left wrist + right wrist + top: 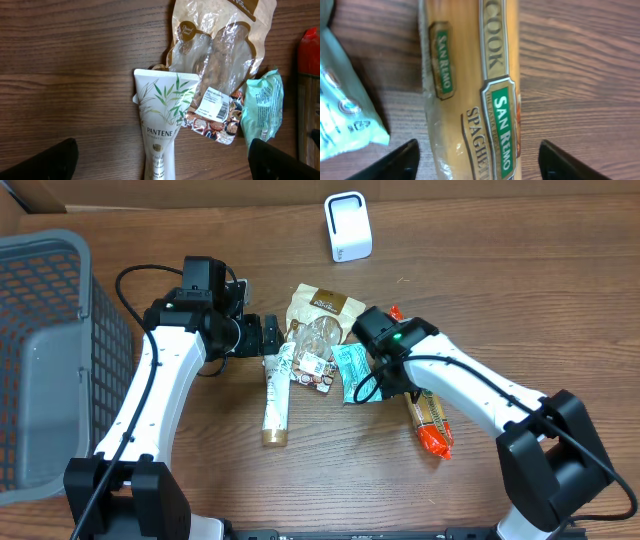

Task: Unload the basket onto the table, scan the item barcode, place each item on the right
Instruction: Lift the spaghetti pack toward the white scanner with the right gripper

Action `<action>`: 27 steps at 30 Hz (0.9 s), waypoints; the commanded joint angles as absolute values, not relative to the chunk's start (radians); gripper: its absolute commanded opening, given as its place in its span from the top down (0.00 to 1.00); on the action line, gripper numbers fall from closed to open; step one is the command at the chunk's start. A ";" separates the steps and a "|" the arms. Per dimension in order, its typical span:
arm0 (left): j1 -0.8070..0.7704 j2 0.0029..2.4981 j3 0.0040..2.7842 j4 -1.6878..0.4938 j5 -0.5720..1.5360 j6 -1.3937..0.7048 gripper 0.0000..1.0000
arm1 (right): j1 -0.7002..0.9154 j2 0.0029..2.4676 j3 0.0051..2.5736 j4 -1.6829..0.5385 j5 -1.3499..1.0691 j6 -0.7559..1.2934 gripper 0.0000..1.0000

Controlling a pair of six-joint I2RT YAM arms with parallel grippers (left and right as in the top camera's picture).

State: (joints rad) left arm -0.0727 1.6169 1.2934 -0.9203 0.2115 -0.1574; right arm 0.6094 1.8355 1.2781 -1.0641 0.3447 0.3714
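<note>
- A grey basket (40, 250) stands at the left edge of the tabletop (200, 240), not involved.
- The left fingers (55, 162) are spread wide and empty, hovering over the crimped end of a shampoo tube (161, 120), with a snack bag (215, 55) just beside it.
- A teal packet (352, 370) lies between that pile and the right arm.
- The right fingers (402, 160) are apart, one on each side of the spaghetti pack (470, 90) and clear of its edges. The pack lies flat directly under them, and they span its width.
- Seen from overhead, the pack's long axis runs from far-left to near-right. The right arm is much the nearer, so this is probably the item to scan.
- The white scanner (348, 227) stands well apart at the far side. No barcode shows on the pack.
</note>
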 commanded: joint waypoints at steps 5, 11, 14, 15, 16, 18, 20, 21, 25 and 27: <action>-0.079 1.602 1.310 -0.919 0.206 -0.146 0.00 | 0.548 1.837 1.301 -1.050 0.133 0.253 0.11; -0.079 1.602 1.310 -0.918 0.206 -0.146 0.00 | 0.518 1.845 1.243 -0.984 0.254 0.260 0.09; -0.079 1.602 1.310 -0.918 0.206 -0.146 0.00 | 0.477 1.845 1.218 -0.955 0.249 0.257 0.09; -0.079 1.602 1.310 -0.918 0.206 -0.146 0.01 | 0.461 1.845 1.208 -0.945 0.246 0.252 0.10; -0.079 1.602 1.310 -0.918 0.206 -0.146 0.01 | 0.448 1.845 1.198 -0.937 0.233 0.235 0.11; -0.079 1.602 1.310 -0.918 0.206 -0.146 0.01 | 0.419 1.845 1.183 -0.928 0.165 0.174 0.13; -0.079 1.602 1.310 -0.918 0.206 -0.146 0.00 | 0.386 1.845 1.175 -0.925 0.080 0.121 0.17; -0.079 1.602 1.310 -0.918 0.206 -0.146 0.00 | 0.370 1.845 1.173 -0.925 0.039 0.101 0.18; -0.079 1.602 1.310 -0.919 0.206 -0.146 0.00 | 0.313 1.845 1.173 -0.937 -0.079 0.069 0.28; -0.079 1.602 1.310 -0.918 0.206 -0.146 0.00 | 0.287 1.845 1.173 -0.953 -0.106 0.067 0.28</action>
